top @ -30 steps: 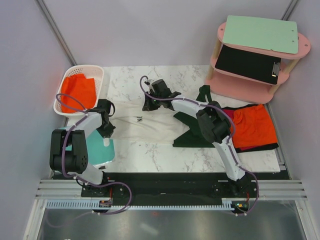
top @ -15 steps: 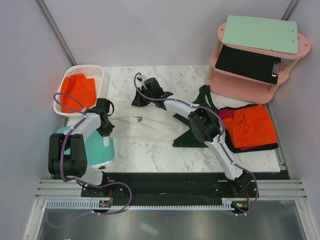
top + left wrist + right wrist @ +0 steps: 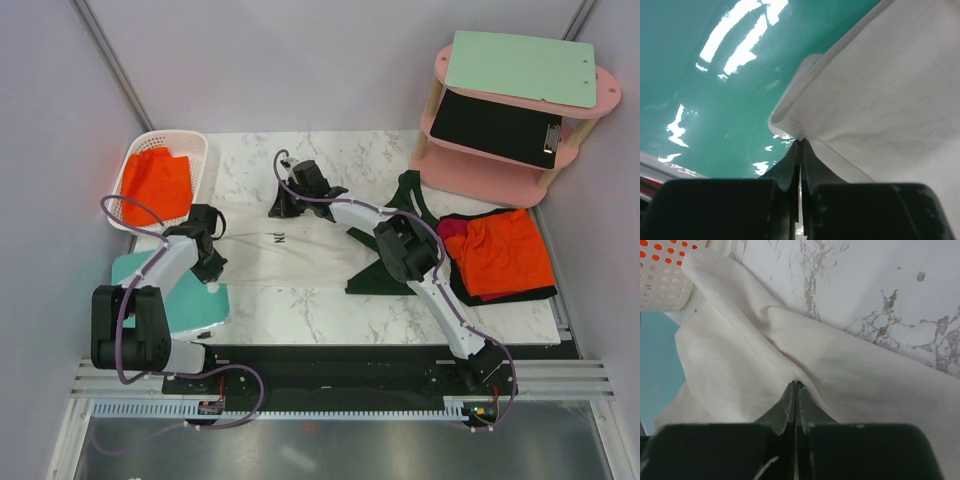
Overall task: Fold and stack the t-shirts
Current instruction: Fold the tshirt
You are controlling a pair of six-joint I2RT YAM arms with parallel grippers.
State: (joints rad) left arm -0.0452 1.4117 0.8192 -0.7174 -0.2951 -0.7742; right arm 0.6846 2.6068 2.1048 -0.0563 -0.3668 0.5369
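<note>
My left gripper (image 3: pixel 800 145) is pinched tight on a folded edge of the cream-white t-shirt (image 3: pixel 300 258) over the teal board (image 3: pixel 700 75) — my right gripper (image 3: pixel 796 386) clamps its far edge. The shirt's length runs left–right between them across the marble table (image 3: pixel 300 312).

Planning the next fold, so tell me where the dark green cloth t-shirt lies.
In the top view the dark green cloth t-shirt lies right of centre, partly under the right arm, between the cream-white cloth t-shirt and the orange garment.
</note>
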